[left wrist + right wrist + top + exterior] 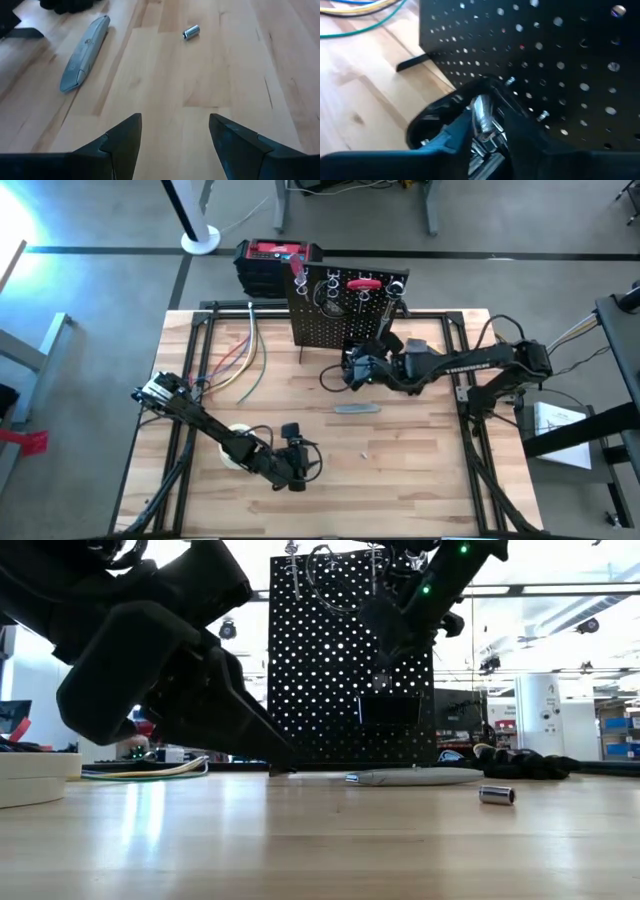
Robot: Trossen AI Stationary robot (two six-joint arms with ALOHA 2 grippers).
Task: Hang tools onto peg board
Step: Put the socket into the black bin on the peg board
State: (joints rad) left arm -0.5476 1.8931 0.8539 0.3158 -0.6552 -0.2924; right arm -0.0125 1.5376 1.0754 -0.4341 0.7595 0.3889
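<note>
High view: the peg board [345, 310] stands upright at the table's far edge with a red-handled tool [362, 282] and ring hooks already on it. Still on the table — a grey metal tool [357, 408] and one short silvery bit [365, 451]. The right gripper [487, 122] sits at the board's small black bin [455, 127], letting go of a silvery bit [481, 114] between its fingers. The left gripper [175, 132] hovers spread and empty near the table's front. The right arm bears the brand name Trossen in white.

High view overhead; low view table-level; both share peg board [345, 305]
</note>
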